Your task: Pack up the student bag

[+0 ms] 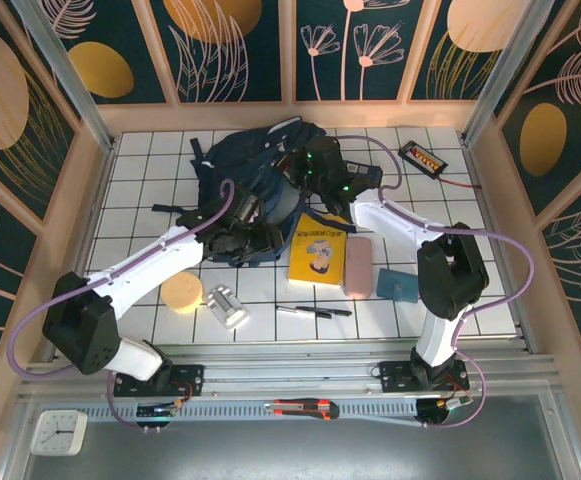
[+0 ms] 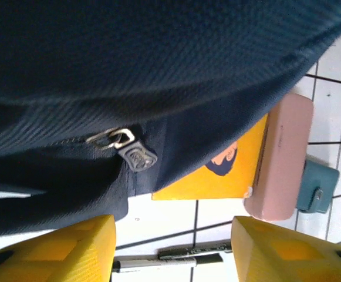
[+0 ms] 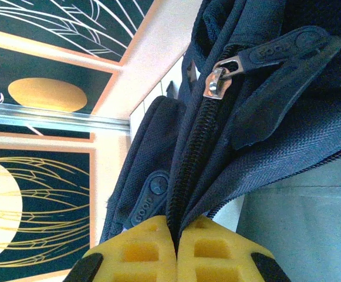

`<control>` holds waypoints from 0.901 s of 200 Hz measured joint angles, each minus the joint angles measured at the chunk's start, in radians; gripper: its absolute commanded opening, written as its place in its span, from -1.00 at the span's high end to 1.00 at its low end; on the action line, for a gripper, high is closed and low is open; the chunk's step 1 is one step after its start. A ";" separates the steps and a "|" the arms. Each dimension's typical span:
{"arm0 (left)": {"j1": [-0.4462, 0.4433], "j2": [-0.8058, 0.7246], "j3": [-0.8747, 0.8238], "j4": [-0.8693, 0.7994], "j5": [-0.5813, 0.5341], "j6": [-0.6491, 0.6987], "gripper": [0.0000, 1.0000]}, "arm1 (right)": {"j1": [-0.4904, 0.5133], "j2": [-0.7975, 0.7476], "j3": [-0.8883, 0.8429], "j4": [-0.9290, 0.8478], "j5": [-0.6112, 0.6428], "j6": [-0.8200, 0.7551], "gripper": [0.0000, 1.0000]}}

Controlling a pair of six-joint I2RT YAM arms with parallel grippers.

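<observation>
the right fingers are pressed shut on the zipper edge of the student bag. the left fingers are held apart with nothing between them, near a zipper pull. the bag is laid at the far middle of the desk, overlapping a yellow book.

You have the student bag at the far middle of the tabletop, the left gripper at its near edge. Just beside that edge lie a yellow book, a pink case and a teal wallet.
</observation>
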 measured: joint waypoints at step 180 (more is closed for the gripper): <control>0.054 0.006 -0.034 -0.050 -0.158 0.095 0.08 | 0.048 0.000 0.000 -0.005 0.017 0.023 1.00</control>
